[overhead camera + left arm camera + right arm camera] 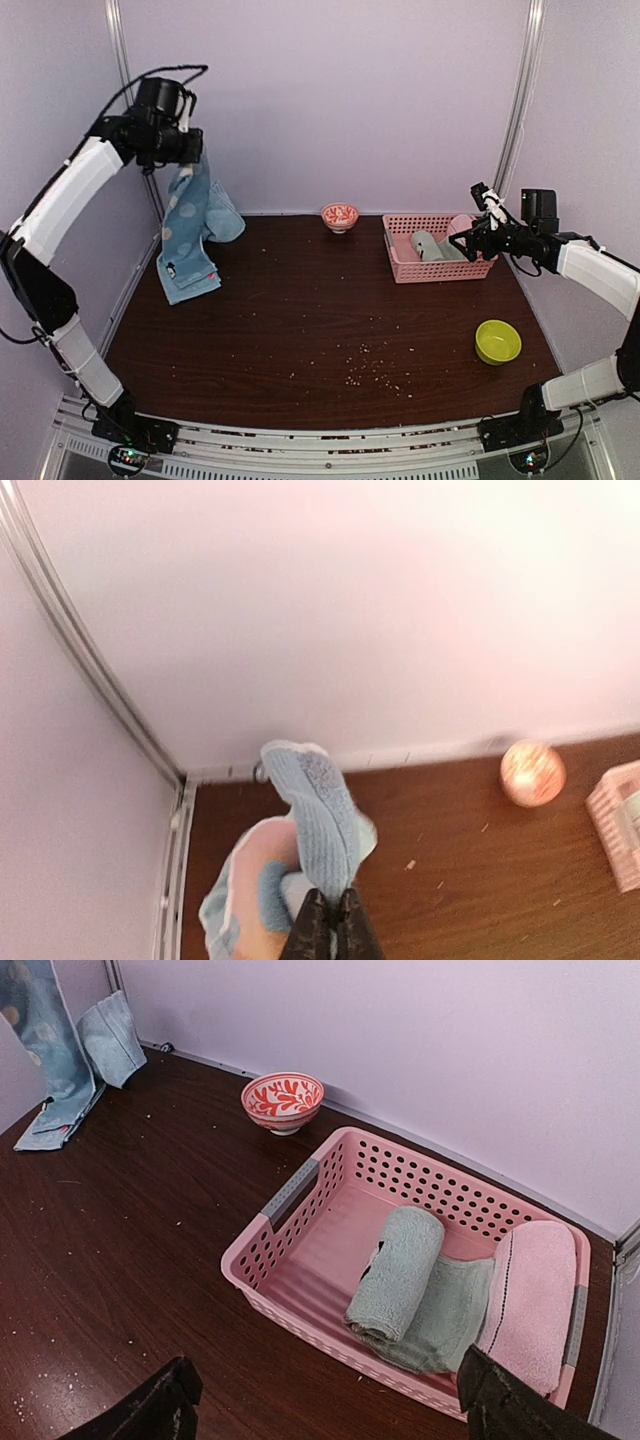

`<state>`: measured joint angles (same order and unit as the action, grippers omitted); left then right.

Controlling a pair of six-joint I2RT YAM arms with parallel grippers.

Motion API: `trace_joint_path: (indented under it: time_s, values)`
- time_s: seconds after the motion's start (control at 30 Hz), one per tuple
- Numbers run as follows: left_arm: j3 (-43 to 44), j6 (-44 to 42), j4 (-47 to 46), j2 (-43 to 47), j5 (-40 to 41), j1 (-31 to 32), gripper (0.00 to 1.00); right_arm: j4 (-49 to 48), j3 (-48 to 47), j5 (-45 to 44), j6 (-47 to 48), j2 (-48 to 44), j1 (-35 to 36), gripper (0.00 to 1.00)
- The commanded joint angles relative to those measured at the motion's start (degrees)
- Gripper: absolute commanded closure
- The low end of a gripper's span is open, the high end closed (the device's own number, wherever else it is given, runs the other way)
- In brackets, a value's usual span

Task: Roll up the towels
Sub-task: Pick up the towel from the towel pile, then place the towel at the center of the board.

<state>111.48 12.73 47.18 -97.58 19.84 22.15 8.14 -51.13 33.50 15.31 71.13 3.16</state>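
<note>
Jaws of the left gripper (190, 157) pressed together, clamped on the top edge of a soft light-blue cloth towel with orange and white spots (190, 228). Gripper raised high at the back left corner. Towel hangs straight down from it; its lower end rests on the dark brown wooden counter (300, 320) close to the left wall. A plain light-blue fold (226, 220) bulges out beside the hanging part, toward the back wall. Cannot tell whether it is the same cloth or a second one.

Right gripper (479, 216): jaws wide apart, nothing between them. It hangs in the air just beside the right end of a pink plastic lattice basket (440, 271) at the back right.

Basket contents: a plain pale grey-green towel (400, 1275), rolled, with a loose tail spread flat toward the basket's right side; touching that tail, a folded pink towel (532, 1295).

Small red-and-white patterned bowl (340, 215) near the back wall, left of the basket. Lime-green bowl (497, 342) nearer the front right, well apart from the basket. Pale crumbs (370, 365) scattered mid-counter.
</note>
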Motion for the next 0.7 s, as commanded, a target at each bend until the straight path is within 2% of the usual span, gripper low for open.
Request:
trace_joint_path:
  time_s: [0.0, 0.13, 0.23, 0.37, 0.47, 0.57, 0.6, 0.67]
  values:
    - [9.16, -3.67, -5.28, 7.54, -13.96, 2.68, 1.00, 0.18, -1.44, 0.23, 0.97, -0.76, 0.36, 0.09]
    - [10.05, -4.46, -11.42, 10.77, -27.23, 9.51, 1.00, 0.16, -1.33, -0.24, 1.12, -0.29, 0.36, 0.09]
    - [7.98, -4.34, -13.54, 11.37, -33.64, 13.62, 1.00, 0.29, -1.51, -0.36, 1.21, 0.18, 0.36, 0.09]
    - [-2.54, -0.03, -20.08, 11.64, -45.49, 16.35, 1.00, 0.26, -1.51, -0.57, 1.07, 0.58, 0.36, 0.08]
    - [-11.60, 0.76, -25.38, 11.63, -51.73, 22.18, 1.00, 0.92, -2.27, 0.24, 0.28, 0.31, 0.29, 0.09]
    - [-16.49, -4.05, -23.59, 11.76, -51.17, 26.42, 1.00, 4.09, -5.03, 1.42, 0.61, -0.97, 0.29, 0.16]
    - [-18.30, -4.45, -22.35, 12.52, -48.90, 26.56, 1.00, 6.36, -6.26, 2.66, 2.33, -1.52, 0.32, 0.17]
    - [-20.67, -4.83, -16.81, 13.21, -38.39, 26.50, 1.00, 11.60, -8.66, 6.23, 7.14, -2.82, 0.50, 0.21]
